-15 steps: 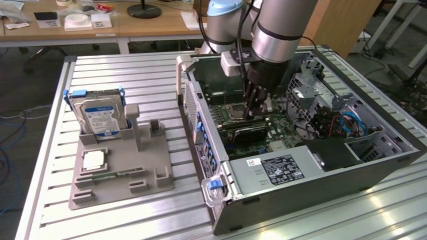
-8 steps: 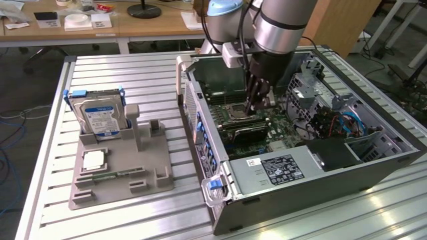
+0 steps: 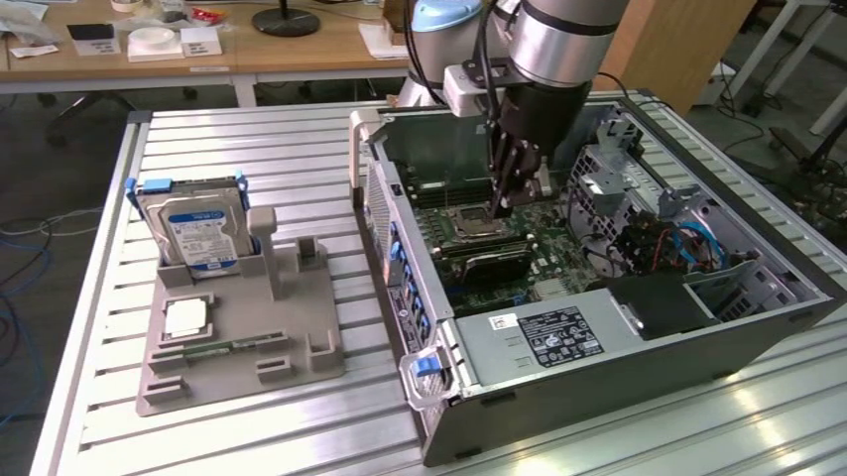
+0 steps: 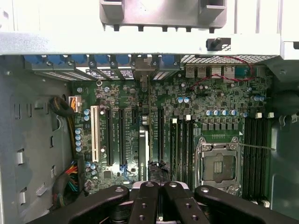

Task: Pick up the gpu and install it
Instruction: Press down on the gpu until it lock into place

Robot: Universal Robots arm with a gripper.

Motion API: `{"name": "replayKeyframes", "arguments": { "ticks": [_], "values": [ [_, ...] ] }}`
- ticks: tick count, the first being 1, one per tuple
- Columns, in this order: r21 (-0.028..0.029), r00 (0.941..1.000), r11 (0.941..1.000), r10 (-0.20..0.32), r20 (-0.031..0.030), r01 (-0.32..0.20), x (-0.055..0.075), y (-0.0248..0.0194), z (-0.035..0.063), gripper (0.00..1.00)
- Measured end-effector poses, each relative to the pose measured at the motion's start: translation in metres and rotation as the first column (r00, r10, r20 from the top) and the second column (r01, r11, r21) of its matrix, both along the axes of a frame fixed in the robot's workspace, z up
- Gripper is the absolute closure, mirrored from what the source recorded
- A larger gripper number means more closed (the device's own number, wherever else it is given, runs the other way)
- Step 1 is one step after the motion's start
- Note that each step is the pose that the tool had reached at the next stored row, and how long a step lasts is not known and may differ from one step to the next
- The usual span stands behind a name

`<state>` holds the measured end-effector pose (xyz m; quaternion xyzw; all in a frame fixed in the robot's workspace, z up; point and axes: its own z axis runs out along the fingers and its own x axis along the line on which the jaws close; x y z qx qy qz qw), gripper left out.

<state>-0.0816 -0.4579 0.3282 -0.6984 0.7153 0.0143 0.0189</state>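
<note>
Jaws closed together, empty, gripper hanging inside the open computer case over the motherboard. The gpu sits upright in a slot on the board, just below the jaws; in the wrist view its edge runs straight out from the closed fingers. CPU socket beside it. Hard drive stands in the grey holder on the surface, well apart.

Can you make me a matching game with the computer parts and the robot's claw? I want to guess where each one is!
Things:
1. hard drive
2. gpu
3. memory stick
4. gripper

Places:
A. lying flat on the grey holder
B. shut, reaching down into the computer case
C. standing upright in the grey holder
D. on the motherboard, inside the case

Pairs: 1-C, 2-D, 3-A, 4-B
</note>
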Motion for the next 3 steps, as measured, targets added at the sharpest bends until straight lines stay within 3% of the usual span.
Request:
{"name": "replayKeyframes", "arguments": {
  "ticks": [3],
  "values": [
    [0.0000, 1.0000, 1.0000, 0.000, -0.0001, 0.000, 0.0000, 0.0000, 0.0000, 0.89]
  ]
}}
